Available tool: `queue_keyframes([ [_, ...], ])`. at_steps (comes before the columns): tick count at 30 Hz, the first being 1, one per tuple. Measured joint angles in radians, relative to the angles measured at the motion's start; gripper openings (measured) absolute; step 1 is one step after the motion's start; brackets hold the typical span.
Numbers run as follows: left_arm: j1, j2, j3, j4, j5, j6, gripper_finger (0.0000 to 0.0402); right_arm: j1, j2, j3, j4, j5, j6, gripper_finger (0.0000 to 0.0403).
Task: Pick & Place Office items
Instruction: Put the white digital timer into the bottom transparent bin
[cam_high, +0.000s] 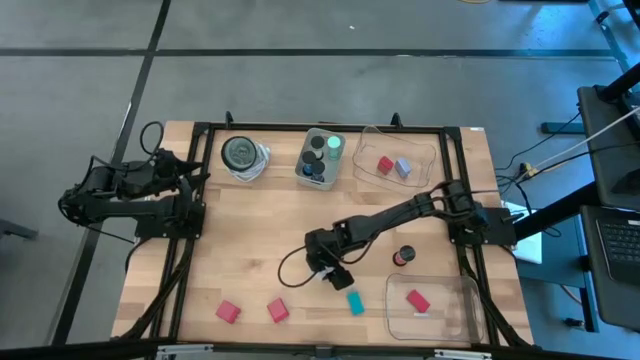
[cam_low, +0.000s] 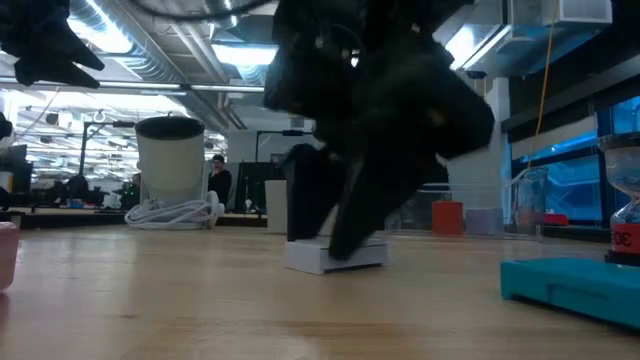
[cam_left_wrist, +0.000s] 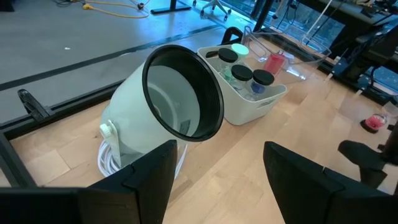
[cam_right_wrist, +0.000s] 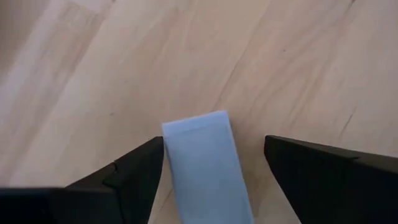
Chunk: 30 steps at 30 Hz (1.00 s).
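Note:
My right gripper is open and low over the middle of the table, pointing down. Its fingers stand on either side of a white block, which lies flat on the wood and is mostly hidden under the gripper in the high view. A teal block lies just nearer. Two red blocks lie by the near edge. A short dark cylinder stands to the right. My left gripper is open, waiting at the far left. My right gripper comes at the white block from above, fingers lying across its width. One finger lies right at the block's long side; I cannot tell whether it touches. The other finger stands apart. The block lies flat on the table.
A near-right clear tray holds a red block. A far clear tray holds a red and a lavender block. A white bin holds dark cylinders and a green one. A tall white vessel with a cord sits far left.

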<state>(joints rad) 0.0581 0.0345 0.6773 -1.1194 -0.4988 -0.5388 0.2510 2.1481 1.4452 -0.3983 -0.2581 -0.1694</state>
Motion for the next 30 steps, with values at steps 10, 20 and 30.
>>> queue_keyframes([
  [10, 0.0, 0.0, 0.0, 0.0, 0.0, 0.0, 0.0237, 0.002, 0.017, 0.003, -0.007, 0.051, -0.026, 0.0271],
  [20, 0.0, 0.0, 0.0, 0.0, -0.001, 0.0, 0.0237, 0.021, 0.012, 0.004, -0.052, 0.053, -0.002, 0.0155],
  [30, 0.0, 0.0, 0.0, -0.001, -0.001, 0.0, 0.0237, 0.032, -0.082, -0.006, -0.168, 0.082, 0.022, 0.0156],
])
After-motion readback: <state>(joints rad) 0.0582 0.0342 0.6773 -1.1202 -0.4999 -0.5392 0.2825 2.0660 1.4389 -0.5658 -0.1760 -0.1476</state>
